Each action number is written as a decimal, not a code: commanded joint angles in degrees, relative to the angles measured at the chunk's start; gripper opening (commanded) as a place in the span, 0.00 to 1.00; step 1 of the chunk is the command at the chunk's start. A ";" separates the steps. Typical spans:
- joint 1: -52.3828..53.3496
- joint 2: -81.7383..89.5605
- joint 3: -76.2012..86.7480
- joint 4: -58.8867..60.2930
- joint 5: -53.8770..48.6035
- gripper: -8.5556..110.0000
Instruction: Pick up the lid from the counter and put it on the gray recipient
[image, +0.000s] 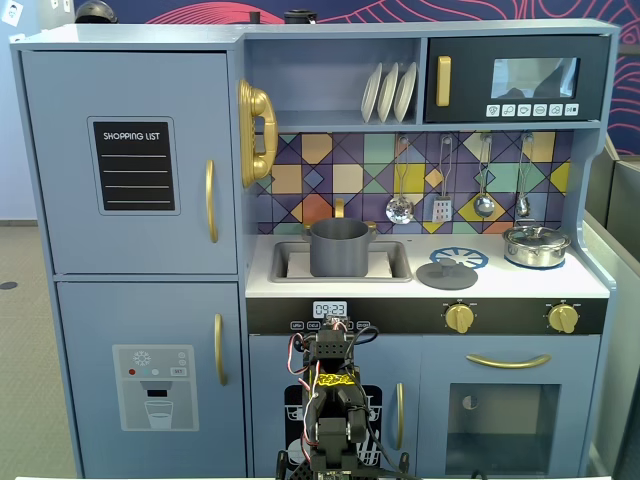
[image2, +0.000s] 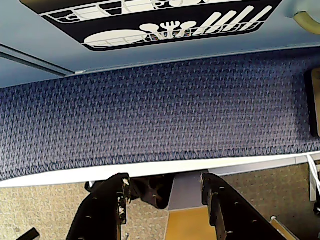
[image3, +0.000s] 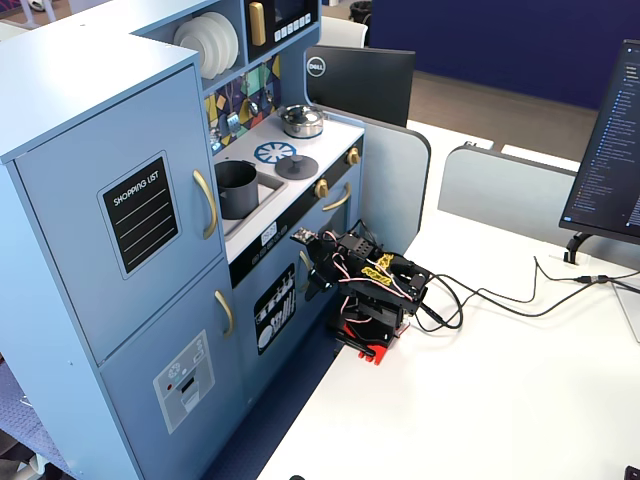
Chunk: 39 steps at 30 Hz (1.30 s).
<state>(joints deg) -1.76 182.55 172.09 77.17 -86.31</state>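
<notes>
The dark-gray lid (image: 447, 273) lies flat on the counter, to the right of the sink, knob up. The gray recipient (image: 338, 248) stands in the sink, uncovered. In the other fixed view the lid (image3: 297, 166) lies to the right of the gray recipient (image3: 236, 188). My arm (image: 335, 400) is folded low at the table edge, in front of the kitchen and well below the counter. My gripper (image2: 165, 197) is open and empty, pointing down over the table edge at blue carpet. Lid and recipient are out of the wrist view.
A shiny silver pot (image: 536, 245) with its own lid stands on the right burner. Utensils (image: 400, 205) hang above the counter. The dishwasher door (image2: 150, 25) is close in front of the gripper. Cables (image3: 500, 300) and monitors lie on the white table.
</notes>
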 joint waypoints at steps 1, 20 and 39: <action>4.48 -0.35 -0.09 10.46 -1.76 0.07; 6.42 -17.58 -27.77 3.60 0.70 0.07; 36.04 -21.18 -29.62 -66.97 -7.38 0.07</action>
<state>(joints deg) 28.21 163.56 139.31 31.82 -95.01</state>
